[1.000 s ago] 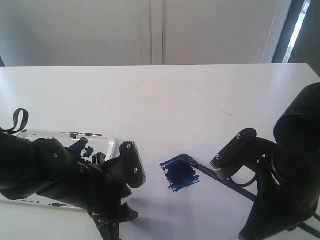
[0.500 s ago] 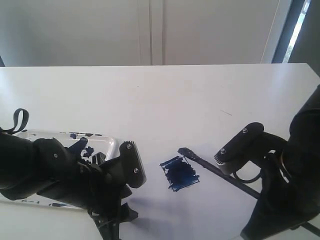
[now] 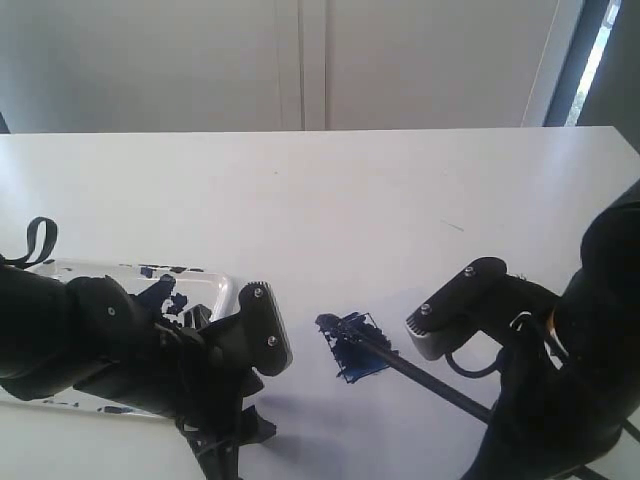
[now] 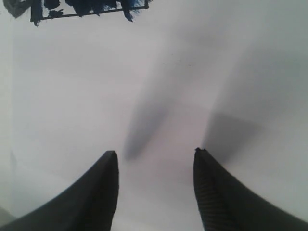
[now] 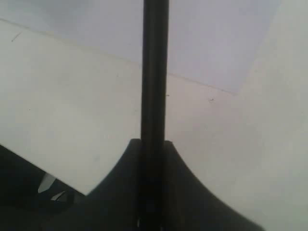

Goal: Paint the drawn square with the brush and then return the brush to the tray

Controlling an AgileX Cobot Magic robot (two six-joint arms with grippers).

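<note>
The drawn square [image 3: 356, 352] lies on the white paper sheet [image 3: 410, 305], its inside smeared dark blue; its lower edge also shows in the left wrist view [image 4: 86, 8]. The brush [image 3: 400, 365] slants across the sheet with its tip resting on the square's upper left part. My right gripper [image 3: 430, 358] is shut on the brush's black shaft [image 5: 155, 72], which runs straight out between the jaws [image 5: 153, 144]. The tray [image 3: 218, 285], smeared with blue-black paint, sits at the left, partly hidden by my left arm. My left gripper [image 4: 154, 154] hangs open and empty over bare paper, just left of the square [image 3: 268, 380].
The white table [image 3: 330, 200] stretches back to a pale wall. The paper's edge [image 5: 207, 82] crosses the right wrist view. A black cable loop [image 3: 40, 238] sticks up at the far left beside the left arm.
The right gripper has swung left, carrying the brush tip from the square's upper edge back onto its upper left part. The left arm has not moved.
</note>
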